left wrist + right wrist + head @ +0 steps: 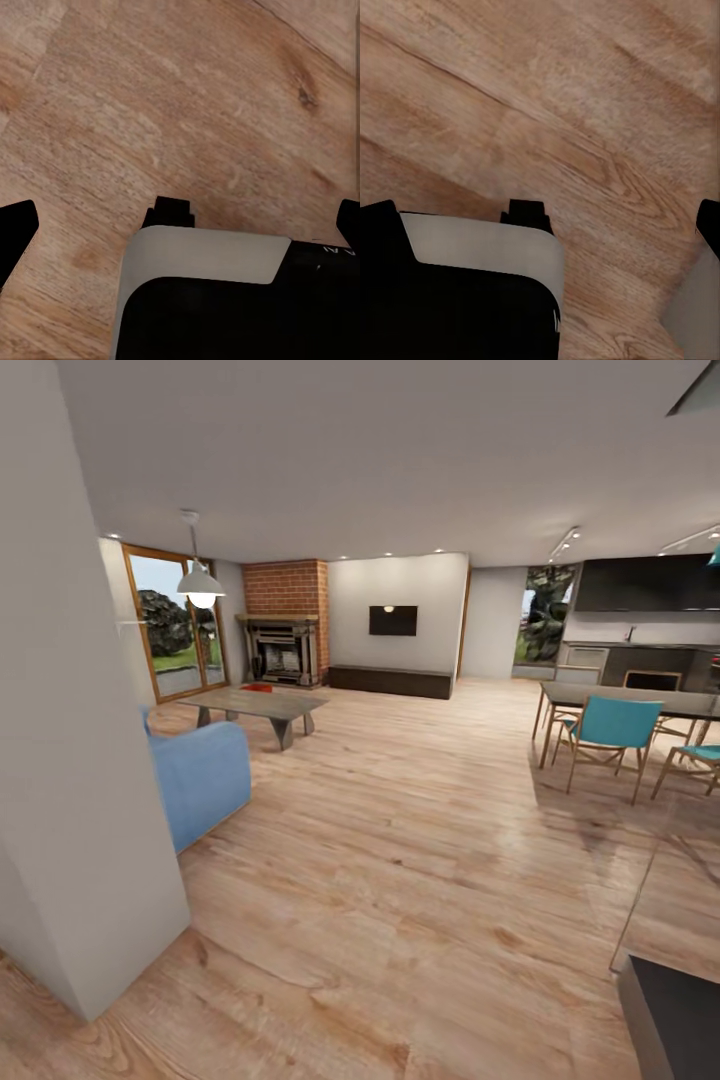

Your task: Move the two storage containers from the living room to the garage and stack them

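- Plank floor [400, 880] of light wood runs from under the robot across the whole living room [395, 660]; both wrist views look straight down on it.
- Left gripper [180, 221]: its dark fingers [16, 225] stand at the two edges of the left wrist view, wide apart, with bare wood between them, so it holds nothing.
- Right gripper [544, 221]: fingers [709, 221] spread the same way, wide open and empty, over the planks.
- Close by on the left stands a pale wall corner [70, 760], and just behind it the end of a blue sofa [200, 775].
- On the right, a dining table [640, 702] with teal chairs [612, 725].
- Farther off, past the sofa, behind a low grey table [262, 705] stands a small red-orange thing [257, 687]; it looks like one container, though it is too small to be sure. I cannot make out the second one.
- At the back: brick column [288, 590] with a fireplace, black TV [393, 620], long dark cabinet [390, 681].
- Judged from this, the task is barely begun: nothing is picked up, the garage is nowhere near, and the approach, both carries and the stacking are left.
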### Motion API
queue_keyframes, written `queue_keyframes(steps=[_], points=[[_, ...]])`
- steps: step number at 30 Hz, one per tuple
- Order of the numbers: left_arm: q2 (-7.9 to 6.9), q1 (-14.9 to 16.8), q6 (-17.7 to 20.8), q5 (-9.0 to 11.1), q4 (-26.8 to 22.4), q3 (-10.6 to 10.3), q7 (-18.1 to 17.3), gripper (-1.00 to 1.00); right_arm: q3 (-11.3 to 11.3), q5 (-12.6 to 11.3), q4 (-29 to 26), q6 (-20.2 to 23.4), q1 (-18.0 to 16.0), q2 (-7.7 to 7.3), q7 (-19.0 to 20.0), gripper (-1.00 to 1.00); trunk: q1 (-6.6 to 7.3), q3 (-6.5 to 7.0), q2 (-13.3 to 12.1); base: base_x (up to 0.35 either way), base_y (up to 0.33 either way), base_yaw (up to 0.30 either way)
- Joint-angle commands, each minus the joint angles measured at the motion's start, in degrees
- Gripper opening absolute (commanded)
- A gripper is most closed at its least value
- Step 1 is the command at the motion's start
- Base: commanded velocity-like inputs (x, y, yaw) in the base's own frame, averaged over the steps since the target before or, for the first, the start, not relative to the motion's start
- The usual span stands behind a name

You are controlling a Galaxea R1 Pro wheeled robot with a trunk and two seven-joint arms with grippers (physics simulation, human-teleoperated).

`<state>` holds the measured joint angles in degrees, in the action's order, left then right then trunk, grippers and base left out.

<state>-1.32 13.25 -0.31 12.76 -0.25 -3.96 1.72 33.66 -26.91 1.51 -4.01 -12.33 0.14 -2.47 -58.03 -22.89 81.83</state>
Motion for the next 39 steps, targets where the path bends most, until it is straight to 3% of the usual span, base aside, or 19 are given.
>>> queue_keyframes(steps=[1,39], points=[[0.0,0.0,0.0,0.5,0.0,-0.4,0.1,1.0,0.5,-0.5,0.2,-0.3,-0.1,0.03,0.0,1.0,-0.03,-0.06,0.0,0.321,0.0,0.0],[0.0,0.0,0.0,0.5,0.0,-0.4,0.1,1.0,0.5,-0.5,0.2,-0.3,-0.1,0.03,0.0,1.0,-0.03,-0.06,0.0,0.322,0.0,0.0]])
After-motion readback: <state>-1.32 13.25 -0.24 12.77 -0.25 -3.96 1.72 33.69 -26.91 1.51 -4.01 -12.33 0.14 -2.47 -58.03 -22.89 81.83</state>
